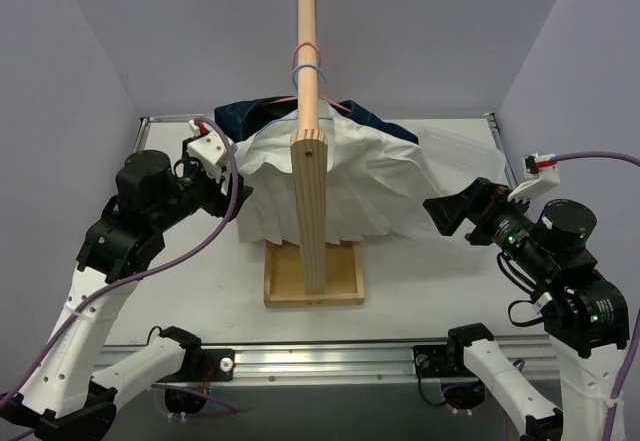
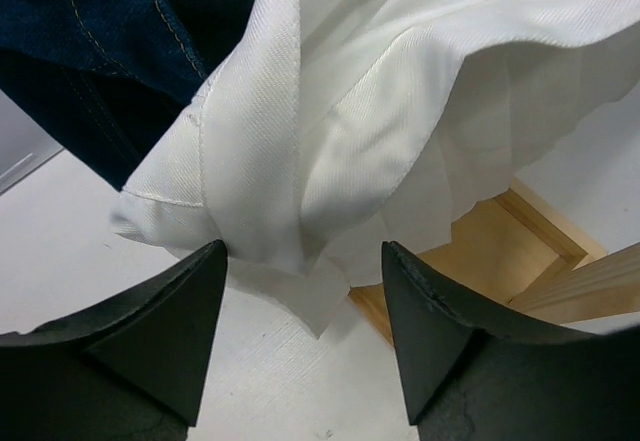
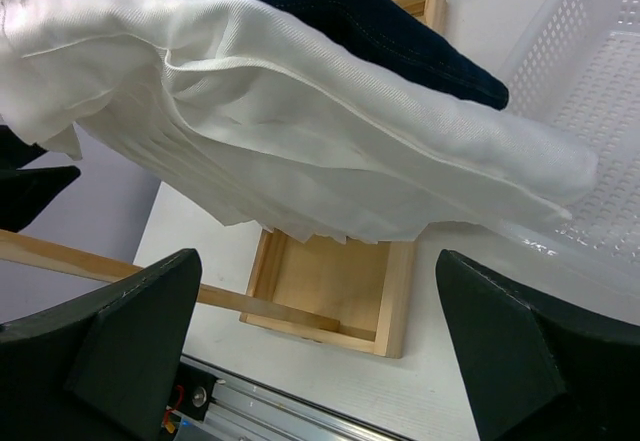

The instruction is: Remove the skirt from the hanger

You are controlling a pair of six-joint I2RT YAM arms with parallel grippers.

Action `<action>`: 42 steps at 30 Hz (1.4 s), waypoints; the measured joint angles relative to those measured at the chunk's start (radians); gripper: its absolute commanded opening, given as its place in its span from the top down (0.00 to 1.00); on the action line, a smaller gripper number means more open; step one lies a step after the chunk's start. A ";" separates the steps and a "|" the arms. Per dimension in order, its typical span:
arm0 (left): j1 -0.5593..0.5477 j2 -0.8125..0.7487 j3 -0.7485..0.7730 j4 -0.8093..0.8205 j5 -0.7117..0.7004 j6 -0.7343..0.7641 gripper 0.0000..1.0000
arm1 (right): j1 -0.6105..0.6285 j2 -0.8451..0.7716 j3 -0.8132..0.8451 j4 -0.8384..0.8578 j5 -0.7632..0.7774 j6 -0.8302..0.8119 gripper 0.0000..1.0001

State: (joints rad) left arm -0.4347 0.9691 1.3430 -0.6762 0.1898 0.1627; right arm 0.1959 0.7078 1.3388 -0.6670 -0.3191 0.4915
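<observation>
A white pleated skirt (image 1: 340, 176) hangs from a hanger on the wooden post (image 1: 309, 141), its hem above the wooden base. The hanger itself is partly hidden under the cloth. My left gripper (image 1: 237, 199) is open at the skirt's left edge; in the left wrist view the skirt's waistband corner hangs just ahead of my spread gripper (image 2: 303, 261). My right gripper (image 1: 437, 211) is open at the skirt's right edge; in the right wrist view the skirt (image 3: 300, 131) spreads above the wide-open gripper (image 3: 315, 291).
A dark blue denim garment (image 1: 262, 113) lies behind the skirt, also in the left wrist view (image 2: 110, 41) and the right wrist view (image 3: 330, 11). The wooden base (image 1: 313, 273) stands mid-table. A clear plastic basket (image 3: 590, 81) sits at the back right.
</observation>
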 measured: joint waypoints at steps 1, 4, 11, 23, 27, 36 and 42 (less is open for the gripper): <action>0.000 0.000 -0.007 0.000 0.002 -0.002 0.32 | 0.000 0.000 0.006 -0.005 0.002 0.000 0.00; 0.000 0.000 -0.021 0.005 0.017 -0.008 0.47 | 0.000 -0.005 0.021 -0.011 0.008 -0.003 0.00; 0.000 0.002 -0.024 0.018 0.087 -0.033 0.91 | 0.000 -0.008 0.024 -0.012 0.016 -0.003 0.00; 0.000 0.009 -0.011 0.030 0.134 -0.093 0.98 | 0.000 -0.008 0.024 -0.012 0.020 -0.003 0.00; 0.000 -0.031 0.004 0.030 0.127 -0.118 0.50 | 0.000 -0.008 0.024 -0.012 0.020 -0.003 0.00; 0.000 -0.181 0.011 0.035 -0.014 -0.129 0.06 | 0.000 -0.008 0.024 -0.012 0.019 -0.003 0.00; 0.000 -0.161 0.004 0.039 -0.073 -0.079 0.06 | 0.000 -0.012 0.021 -0.012 0.018 -0.003 0.00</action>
State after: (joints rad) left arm -0.4347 0.8078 1.3472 -0.6376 0.1169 0.0841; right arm 0.1959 0.6960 1.3602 -0.6788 -0.3008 0.4885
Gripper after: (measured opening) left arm 0.940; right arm 0.998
